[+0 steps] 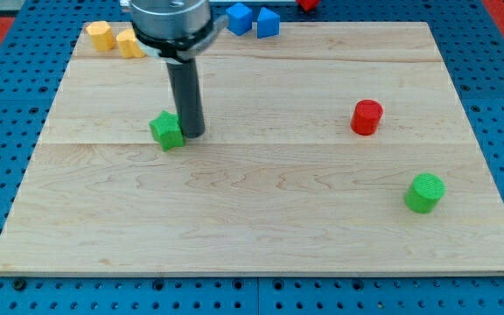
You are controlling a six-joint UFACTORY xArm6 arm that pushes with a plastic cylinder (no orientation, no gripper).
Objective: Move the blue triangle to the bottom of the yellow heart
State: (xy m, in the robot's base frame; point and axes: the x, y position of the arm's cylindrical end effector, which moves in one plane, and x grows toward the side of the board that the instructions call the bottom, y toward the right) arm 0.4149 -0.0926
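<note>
Two blue blocks sit at the view's top edge of the board: one (240,18) looks like a cube, and the one to its right (268,23) looks like the blue triangle. Two yellow blocks sit at the top left: one (101,35) at the corner, and one (130,43) to its right, partly hidden by the arm; I cannot tell which is the heart. My tip (192,134) rests on the board, touching or nearly touching the right side of a green block (166,129). It is well below both the blue and the yellow blocks.
A red cylinder (367,116) stands at the right of the wooden board (252,219). A green cylinder (424,192) stands at the lower right. A red block (307,4) is cut off by the view's top edge. Blue pegboard surrounds the board.
</note>
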